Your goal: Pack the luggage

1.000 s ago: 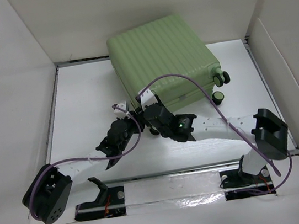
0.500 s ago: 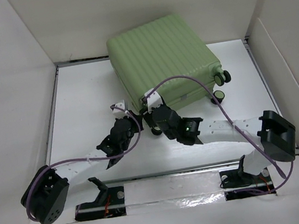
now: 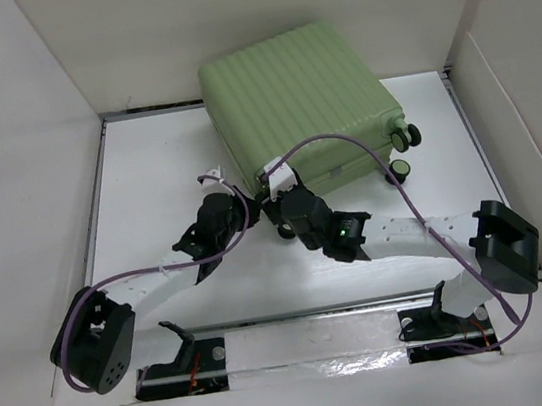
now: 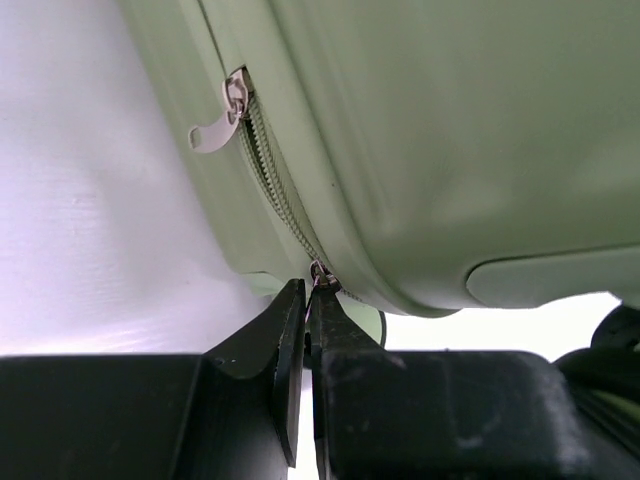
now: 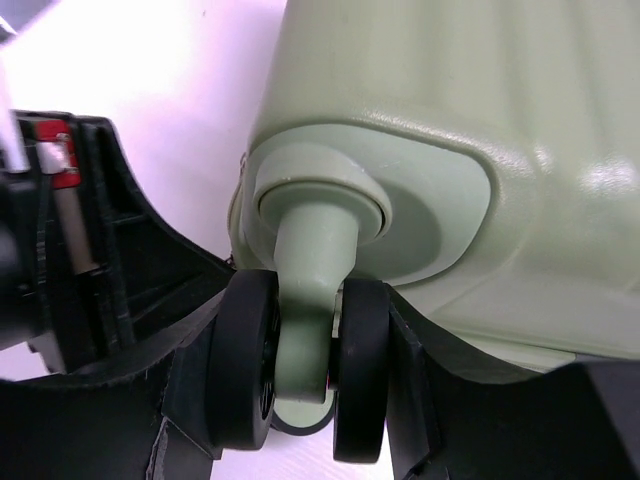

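**Luggage (image 3: 297, 98) shut, wheel end toward the arms**

Nearest, on the left: left tool (image 4: 308, 292), tips pressed together, pinching a small zipper pull (image 4: 318, 268) on the seam at the luggage's near left corner. Just right of it: right tool (image 5: 300, 385), clamped on a black twin wheel (image 5: 245, 365) at that same near edge, one finger against each disc. Beyond both tools: the light green case itself, lying flat with ribbed shell up, on the far part of the white desk (image 3: 145, 170). Wheel end turned toward the arms and a little right. Ribs running away from that end, leaning slightly left toward the far side. Long axis not clear from above. Farther up the seam, a second zipper pull (image 4: 222, 118), hanging free.
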{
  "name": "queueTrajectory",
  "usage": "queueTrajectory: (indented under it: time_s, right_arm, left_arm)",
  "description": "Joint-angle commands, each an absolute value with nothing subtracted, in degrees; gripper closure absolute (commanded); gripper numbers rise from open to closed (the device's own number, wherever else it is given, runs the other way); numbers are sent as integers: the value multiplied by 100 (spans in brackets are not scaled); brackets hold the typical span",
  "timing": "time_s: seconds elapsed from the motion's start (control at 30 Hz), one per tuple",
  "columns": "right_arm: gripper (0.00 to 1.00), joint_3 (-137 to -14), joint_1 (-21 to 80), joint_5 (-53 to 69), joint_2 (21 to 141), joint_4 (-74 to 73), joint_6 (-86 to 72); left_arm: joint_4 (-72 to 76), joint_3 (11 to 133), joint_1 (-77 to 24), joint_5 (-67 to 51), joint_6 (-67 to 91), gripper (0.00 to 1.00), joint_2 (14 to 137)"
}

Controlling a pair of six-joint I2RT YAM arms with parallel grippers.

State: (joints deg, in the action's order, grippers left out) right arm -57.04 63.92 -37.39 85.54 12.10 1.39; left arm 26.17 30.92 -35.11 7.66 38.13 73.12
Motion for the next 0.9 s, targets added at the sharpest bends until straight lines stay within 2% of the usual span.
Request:
queueTrajectory:
  time_s: [0.0, 0.33, 0.47, 0.5, 0.7, 0.87]
  right_arm:
    - [100, -6047, 7400, -2900, 8156, 1468, 246]
    - [100, -6083, 6952, -3269, 7911, 1090, 501]
    - [100, -5924, 6732, -3041, 7778, 1160, 562]
    - [100, -5898, 6732, -3032, 7726, 1134, 554]
    - [100, -5546, 7004, -2620, 7479, 1345, 536]
    - [100, -5747, 7408, -2312, 7926, 1424, 562]
  left_arm:
    - [2752, 3962, -2514, 3875, 3579, 100, 7840]
    - [1953, 3392, -2804, 3849, 3200, 100, 6873]
    - [1214, 3769, -2795, 4219, 3024, 100, 7162]
    - [1230, 3866, -2795, 4480, 2858, 100, 7224]
    - [1635, 4279, -2444, 4209, 2338, 100, 7733]
    - [1337, 4737, -2330, 4491, 2293, 100, 8095]
